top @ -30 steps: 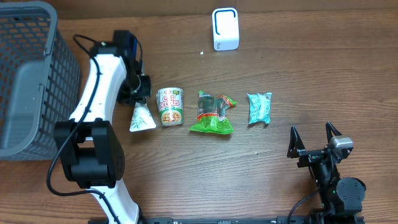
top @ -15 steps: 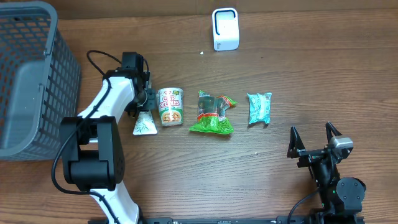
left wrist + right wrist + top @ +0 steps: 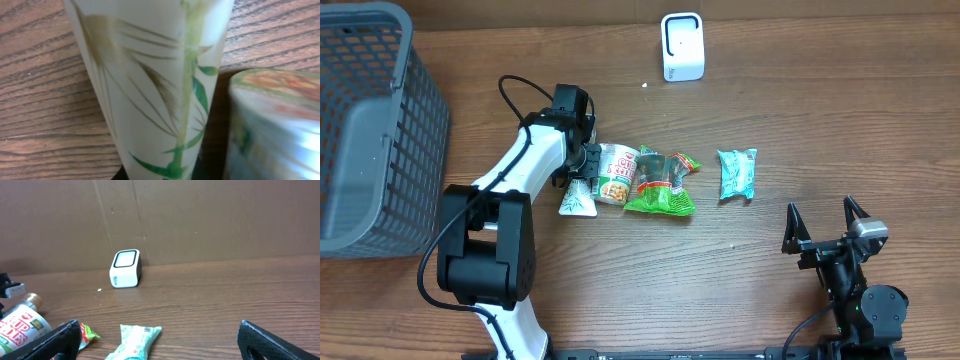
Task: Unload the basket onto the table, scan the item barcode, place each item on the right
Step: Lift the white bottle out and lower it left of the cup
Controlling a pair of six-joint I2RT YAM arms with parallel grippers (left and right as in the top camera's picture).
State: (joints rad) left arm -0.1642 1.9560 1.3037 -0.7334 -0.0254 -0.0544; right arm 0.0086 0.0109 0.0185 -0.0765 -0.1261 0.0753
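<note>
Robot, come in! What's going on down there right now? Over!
Left gripper shut on leaf-print packet. Right gripper open, idle. Packet not yet at scanner. Noodle cup crowding packet's side, against green bag.

We're counting 4 grocery items lying on the wooden table [image 3: 800, 100]: 1 white cone-shaped packet with green leaf print [image 3: 577, 198], 1 round noodle cup with red lettering [image 3: 617, 174], 1 bright green crinkled plastic bag [image 3: 662, 190], 1 pale teal wrapped packet [image 3: 737, 173]. Also showing: 1 grey mesh basket [image 3: 380, 120], 1 white boxy scanner [image 3: 682, 46].
</note>
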